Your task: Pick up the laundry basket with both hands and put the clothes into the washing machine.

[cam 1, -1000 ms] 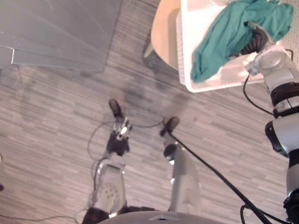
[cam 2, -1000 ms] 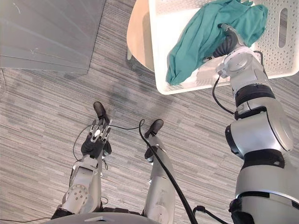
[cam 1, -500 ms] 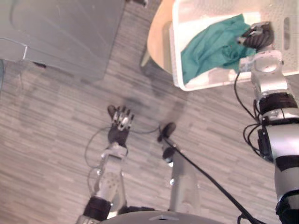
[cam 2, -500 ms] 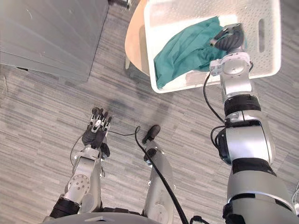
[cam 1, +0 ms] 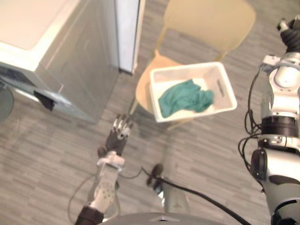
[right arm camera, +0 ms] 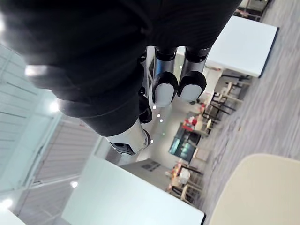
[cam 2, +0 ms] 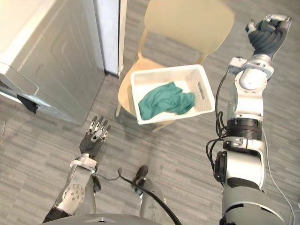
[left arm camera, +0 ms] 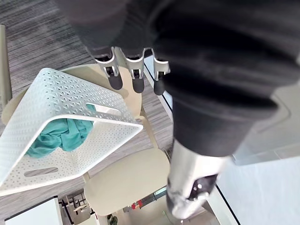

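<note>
A white perforated laundry basket (cam 2: pixel 165 70) sits on the seat of a pale wooden chair (cam 2: pixel 187 21). A crumpled green cloth (cam 2: pixel 165 101) lies inside it. My right hand (cam 2: pixel 266 38) is raised high to the right of the chair's back, well clear of the basket, its fingers curled with nothing in them; the right wrist view shows those curled fingers (right arm camera: pixel 165 90). My left hand (cam 2: pixel 95 136) hovers low, left of the chair and short of the basket, fingers (left arm camera: pixel 133 77) straight and apart. The left wrist view looks onto the basket (left arm camera: pixel 70 101) and cloth (left arm camera: pixel 58 136).
The grey washing machine (cam 1: pixel 56 51) stands at the left, with a pale upright panel (cam 1: pixel 127 33) beside it close to the chair. Striped grey floor (cam 1: pixel 211 140) spreads in front of and to the right of the chair.
The view has swung up. My right hand has left the green cloth, risen out of the basket and curled shut. The left hand has lifted a little, still open.
</note>
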`<state>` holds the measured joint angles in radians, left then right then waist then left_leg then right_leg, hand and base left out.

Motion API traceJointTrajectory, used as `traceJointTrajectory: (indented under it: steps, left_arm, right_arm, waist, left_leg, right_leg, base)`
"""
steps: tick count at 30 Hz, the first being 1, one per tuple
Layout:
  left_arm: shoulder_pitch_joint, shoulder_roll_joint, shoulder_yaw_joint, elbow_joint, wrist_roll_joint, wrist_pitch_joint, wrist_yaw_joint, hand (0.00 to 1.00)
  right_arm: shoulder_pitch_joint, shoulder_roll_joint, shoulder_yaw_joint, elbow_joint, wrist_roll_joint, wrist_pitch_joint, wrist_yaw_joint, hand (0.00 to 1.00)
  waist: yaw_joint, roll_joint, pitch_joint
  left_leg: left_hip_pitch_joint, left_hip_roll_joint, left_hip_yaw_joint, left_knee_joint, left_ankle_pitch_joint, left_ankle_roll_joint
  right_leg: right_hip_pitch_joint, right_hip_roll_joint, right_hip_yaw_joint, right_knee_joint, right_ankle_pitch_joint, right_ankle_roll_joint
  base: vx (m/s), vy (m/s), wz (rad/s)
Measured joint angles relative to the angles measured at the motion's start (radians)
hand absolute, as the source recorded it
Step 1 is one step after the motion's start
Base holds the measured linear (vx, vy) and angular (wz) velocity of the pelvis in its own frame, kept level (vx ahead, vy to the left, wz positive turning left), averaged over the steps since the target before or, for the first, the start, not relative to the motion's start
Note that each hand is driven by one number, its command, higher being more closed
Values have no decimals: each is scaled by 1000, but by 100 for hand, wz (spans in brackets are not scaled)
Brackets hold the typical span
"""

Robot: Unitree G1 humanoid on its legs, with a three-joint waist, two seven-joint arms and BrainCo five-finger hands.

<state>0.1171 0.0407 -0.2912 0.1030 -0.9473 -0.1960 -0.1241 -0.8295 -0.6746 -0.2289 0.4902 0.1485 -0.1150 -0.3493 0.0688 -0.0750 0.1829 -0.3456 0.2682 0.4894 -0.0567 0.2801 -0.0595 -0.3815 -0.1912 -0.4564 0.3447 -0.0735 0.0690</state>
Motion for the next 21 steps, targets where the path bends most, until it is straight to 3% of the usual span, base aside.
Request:
traceJointTrajectory:
  steps: [3, 6, 8, 10, 14, 16, 17, 19, 21]
  left_arm:
    - [30, 45, -28, 42, 3, 15, -24, 0]
    - [41, 60, -37, 63, 3, 28, -34, 0]
    - [39, 63, -36, 67, 11, 27, -35, 0]
    - [19, 69, -36, 67, 11, 27, -36, 0]
    - [3, 88, -35, 63, 17, 23, -36, 0]
    - [-5, 100, -44, 63, 33, 23, -36, 0]
    - [-8, 107, -54, 60, 43, 23, -36, 0]
    - [-8, 108, -85, 40, 62, 22, -36, 0]
    - [-8, 122, -100, 25, 69, 21, -42, 0]
  right_arm:
    - [-12, -25, 71, 170, 2, 0, 62, 0]
    - [-55, -42, 156, 349, 2, 11, 138, 0]
    - [-120, -43, 208, 483, 2, 15, 172, 0]
    - [-228, -46, 247, 603, 2, 28, 199, 0]
    - [-363, -56, 284, 706, 4, 37, 218, 0]
    - [-383, -76, 301, 719, 6, 47, 228, 0]
    - [-383, -91, 302, 722, 10, 53, 238, 0]
    - [-383, -99, 303, 710, 16, 53, 240, 0]
    - [-392, -99, 333, 705, 10, 54, 251, 0]
  waist:
    - [-15, -14, -36]
    - [-13, -16, -34]
    - [-6, -7, -13]
    - [3, 19, 46]
    - [26, 41, 122]
    - [37, 40, 142]
    - [38, 39, 151]
    - [29, 42, 197]
    - [24, 51, 226]
  left_leg:
    - [24, 0, -4, 7, -12, -7]
    - [18, 4, -20, 44, -21, 1]
    - [-9, 19, -30, 103, -49, 3]
    - [-62, 39, -57, 175, -80, 5]
    - [-136, 30, -86, 172, -89, 7]
    - [-175, 3, -109, 162, -89, 8]
    - [-217, -22, -133, 204, -107, 32]
    - [-264, -41, -162, 332, -191, 44]
    - [-310, -49, -172, 427, -253, 61]
  right_leg:
    - [24, 5, 10, -12, 1, 2]
    - [32, 6, 16, -19, 13, 0]
    - [33, 12, 19, -31, 28, -1]
    - [28, 28, 18, -67, 58, -3]
    - [-19, 44, 39, -147, 105, 5]
    - [-49, 34, 43, -166, 115, 13]
    - [-78, 5, 42, -136, 111, 20]
    - [-113, -50, 60, -14, 73, 32]
    - [-160, -86, 91, 72, 65, 12]
  base:
    - [55, -31, -8]
    - [9, -39, -6]
    - [-37, -35, -7]
    - [-115, -1, -8]
    - [-149, 38, -14]
    - [-76, 68, 8]
    - [2, 92, 28]
    - [19, 83, 34]
    - [46, 71, 23]
